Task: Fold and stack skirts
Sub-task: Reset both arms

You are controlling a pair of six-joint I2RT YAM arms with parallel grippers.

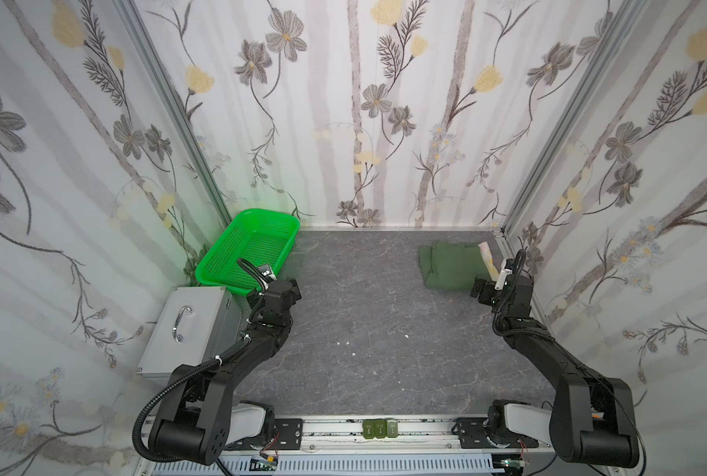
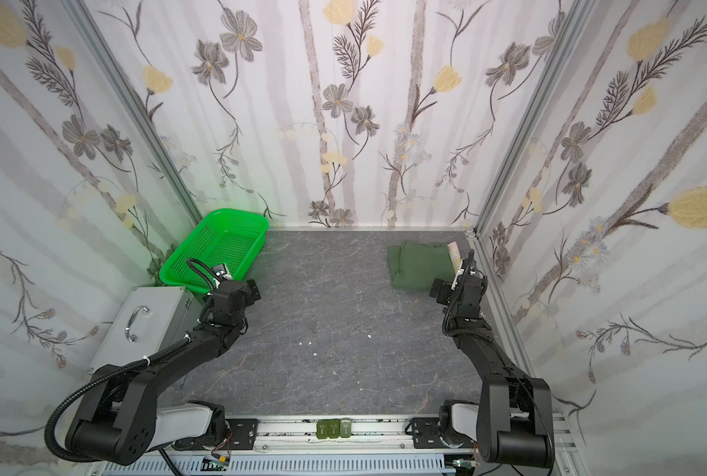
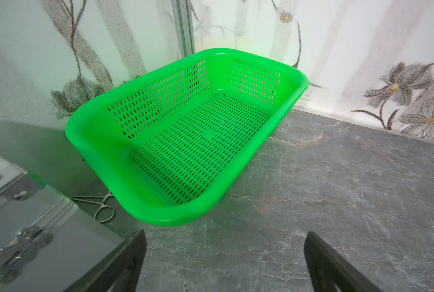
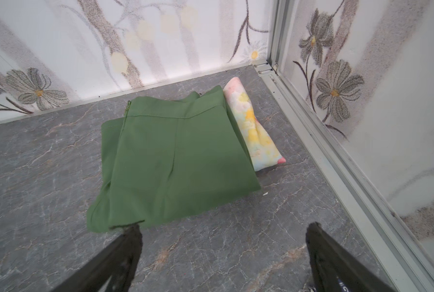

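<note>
Two folded skirts lie stacked in the back right corner of the table. The dark green skirt is on top. Under it, the pale flowered skirt sticks out along the side nearest the wall. My right gripper is open just in front of the green skirt's near edge, with nothing between its fingers. One fingertip is well above the green hem. My left gripper is open over bare table in front of the basket, holding nothing.
An empty bright green mesh basket sits tilted in the back left corner. A silver metal case lies in front of it, with metal forceps between them. An aluminium frame rail runs along the right wall. Small white scraps dot the table.
</note>
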